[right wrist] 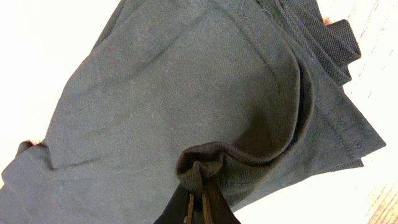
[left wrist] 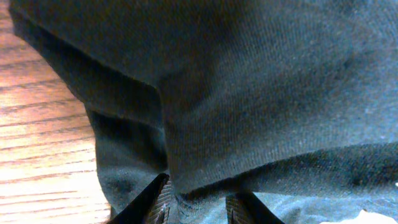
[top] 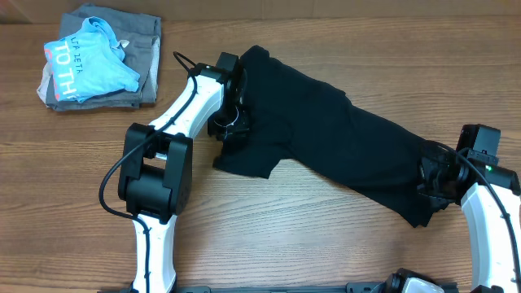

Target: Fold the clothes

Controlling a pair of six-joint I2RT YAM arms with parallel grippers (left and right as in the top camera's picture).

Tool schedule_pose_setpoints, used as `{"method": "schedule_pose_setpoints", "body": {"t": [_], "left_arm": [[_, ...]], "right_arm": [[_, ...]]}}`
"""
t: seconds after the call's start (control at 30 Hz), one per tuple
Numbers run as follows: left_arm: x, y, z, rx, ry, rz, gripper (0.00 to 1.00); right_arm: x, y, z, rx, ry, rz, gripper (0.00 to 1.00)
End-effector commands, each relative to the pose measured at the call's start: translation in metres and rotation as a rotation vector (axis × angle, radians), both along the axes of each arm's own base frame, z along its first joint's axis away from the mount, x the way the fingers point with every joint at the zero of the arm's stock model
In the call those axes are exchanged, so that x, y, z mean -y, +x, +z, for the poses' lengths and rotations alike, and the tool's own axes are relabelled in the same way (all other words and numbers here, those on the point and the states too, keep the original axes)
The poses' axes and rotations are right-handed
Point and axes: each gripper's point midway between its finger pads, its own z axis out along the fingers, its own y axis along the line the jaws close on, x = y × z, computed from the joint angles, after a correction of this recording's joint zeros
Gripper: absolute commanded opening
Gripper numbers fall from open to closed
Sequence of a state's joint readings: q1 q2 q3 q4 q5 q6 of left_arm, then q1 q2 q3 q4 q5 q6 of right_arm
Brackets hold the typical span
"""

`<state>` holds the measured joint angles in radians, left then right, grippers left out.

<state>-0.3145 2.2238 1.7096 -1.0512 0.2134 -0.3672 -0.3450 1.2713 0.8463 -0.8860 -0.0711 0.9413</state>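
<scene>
Fabric of the black T-shirt point(top: 342, 138) sits pinched in the right jaws; left jaws at its hem, grip unclear

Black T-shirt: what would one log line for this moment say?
black T-shirt: lying across table | right claw: shut on bunched shirt edge | left claw: open at shirt edge

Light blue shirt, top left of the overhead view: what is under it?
A grey folded garment lies under the light blue shirt, on the wooden table. Anything between them is covered.
</scene>
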Motion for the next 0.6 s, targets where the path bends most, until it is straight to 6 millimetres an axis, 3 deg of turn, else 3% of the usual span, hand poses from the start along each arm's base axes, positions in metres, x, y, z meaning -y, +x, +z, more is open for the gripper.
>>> {"method": "schedule_pose_setpoints", "body": {"t": [0.0,0.27,0.5,0.57], "left_arm": [[0.008,-0.003,0.011,0.018,-0.024,-0.018,0.33],[0.007,-0.008,0.001,0.008,-0.020,-0.018,0.30],[0.006,-0.007,0.001,0.011,-0.021,-0.017,0.18],[0.006,-0.006,0.002,0.014,-0.021,-0.017,0.09]], "right_arm": [[0.001,0.006,0.011,0.035,-0.017,0.010,0.04],[0.001,0.006,0.011,0.035,-0.017,0.010,0.04],[0.001,0.006,0.011,0.035,-0.017,0.010,0.04],[0.001,0.006,0.011,0.035,-0.017,0.010,0.04]]}}
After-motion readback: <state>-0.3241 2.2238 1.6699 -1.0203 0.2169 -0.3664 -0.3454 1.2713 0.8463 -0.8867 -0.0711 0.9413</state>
